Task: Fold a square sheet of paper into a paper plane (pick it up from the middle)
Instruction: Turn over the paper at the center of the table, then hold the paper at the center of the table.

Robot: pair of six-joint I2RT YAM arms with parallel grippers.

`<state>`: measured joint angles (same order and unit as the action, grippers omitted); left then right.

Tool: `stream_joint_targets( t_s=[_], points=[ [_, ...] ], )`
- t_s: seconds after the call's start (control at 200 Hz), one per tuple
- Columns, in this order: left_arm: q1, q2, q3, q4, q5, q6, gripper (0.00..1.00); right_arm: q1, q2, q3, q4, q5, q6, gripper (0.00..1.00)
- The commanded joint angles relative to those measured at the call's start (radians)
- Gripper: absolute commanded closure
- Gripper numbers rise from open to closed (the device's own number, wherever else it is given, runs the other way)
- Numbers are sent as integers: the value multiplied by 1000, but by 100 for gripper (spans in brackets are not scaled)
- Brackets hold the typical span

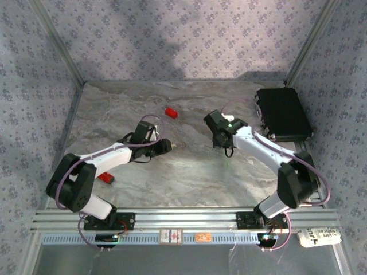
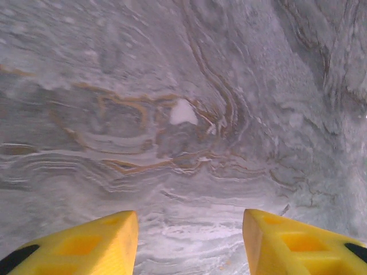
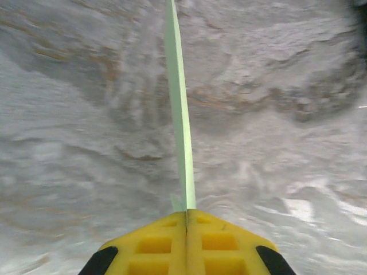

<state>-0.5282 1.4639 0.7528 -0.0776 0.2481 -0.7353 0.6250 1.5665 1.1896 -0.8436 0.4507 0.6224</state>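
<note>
Seen from above, a grey marbled table (image 1: 189,172) sits inside patterned walls. Two white arms reach inward from its near edge. The left tool (image 1: 166,145) points toward the middle of the table. The right tool (image 1: 219,137) faces it from the other side, and the two are well apart. A small red block (image 1: 171,112) lies on the table beyond them, roughly between the two. A second red item (image 1: 105,178) lies just beside the left arm's elbow. A black case (image 1: 284,114) rests at the far right corner.

From the left wrist, the left tool (image 2: 189,246) stands open. Its two yellow fingers (image 2: 103,243) are apart, with bare marbled table showing between them and nothing in their grip.

From the right wrist, the right tool (image 3: 186,220) is closed, its yellow fingers (image 3: 155,243) pressed together on the paper (image 3: 179,114). The paper is pale green and seen edge-on. It shows as a thin upright strip running from the fingertips straight away to the top of the view, with the table behind it. A short sliver of the same green shows just left of the strip at the fingertips. I cannot tell whether the paper's far end touches the table. The table here looks blurred.
</note>
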Motion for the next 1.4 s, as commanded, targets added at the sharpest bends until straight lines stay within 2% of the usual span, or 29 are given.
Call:
stream_joint_targets(
  t_s=[0.0,0.185,0.36,0.605,0.735,0.86,0.929,1.039,1.139,1.394],
  points=[
    [27,-71,-22,10,-47,-18,48,50,70,84,-163,199,-2,95],
    [60,-131,-51,-31,-112,-28,48,135,247,193,-143,154,-2,94],
    [73,-211,-93,-40,-189,-54,45,200,383,300,-65,3,-11,91],
    [84,-246,-109,-63,-205,-55,44,205,364,292,150,-257,-36,80],
    [84,-229,-104,-50,-172,-52,44,169,271,190,277,-363,-33,68],
    [80,-198,-90,-53,-136,-40,44,82,135,14,421,-509,-21,61],
    [80,-169,-79,-42,-92,-39,45,14,55,-144,549,-604,29,61],
    [51,-107,-43,-22,-37,-31,49,-108,-31,-343,747,-756,120,68],
    [13,-39,0,-8,-4,-30,51,-190,-51,-456,889,-864,187,72],
    [-52,106,83,19,112,-45,53,-212,36,-479,1003,-956,243,82]
  ],
)
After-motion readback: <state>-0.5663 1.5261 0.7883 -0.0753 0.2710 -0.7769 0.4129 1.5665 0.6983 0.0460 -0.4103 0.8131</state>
